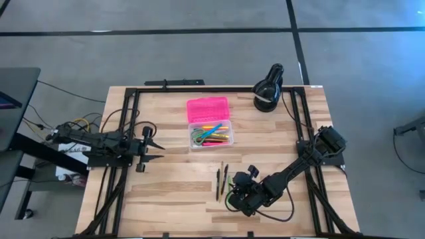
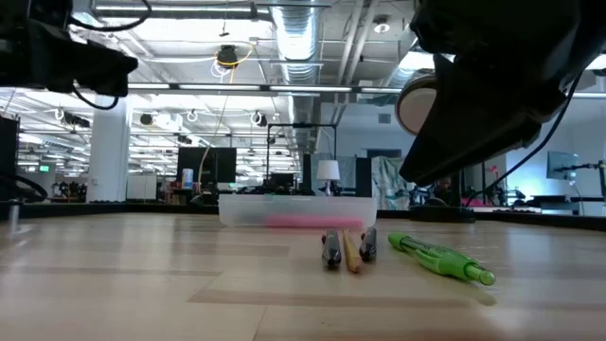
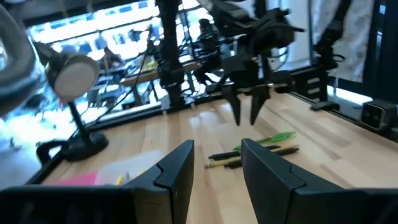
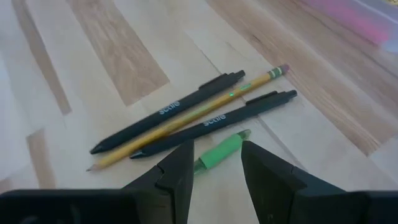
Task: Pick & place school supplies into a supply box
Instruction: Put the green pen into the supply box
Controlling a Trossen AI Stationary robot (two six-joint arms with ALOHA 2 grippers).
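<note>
**Green pen under the right pincer, box open across the worktop**

Green pen (image 4: 219, 151) lies just ahead of the right pincer (image 4: 216, 163), whose fingers are spread with the pen's end showing in the gap between them, not gripped. Beside the pen lie two black pens (image 4: 169, 111) with a yellow pencil (image 4: 193, 115) running between them, all three touching or nearly so, flat on the worktop (image 1: 166, 186). From above, this small group sits near the front middle of the worktop, and the right arm reaches in low from the right edge toward it.

Farther back stands the box (image 1: 211, 133): a clear base holding a heap of coloured pens and green-handled scissors (image 1: 199, 137), with the bright pink textured lid (image 1: 208, 109) lying open behind it. A black lamp (image 1: 268, 89) sits at the back right.

Left pincer (image 1: 154, 150) hovers at the left side, pointing toward the middle, fingers spread and holding nothing, well apart from the box.
</note>
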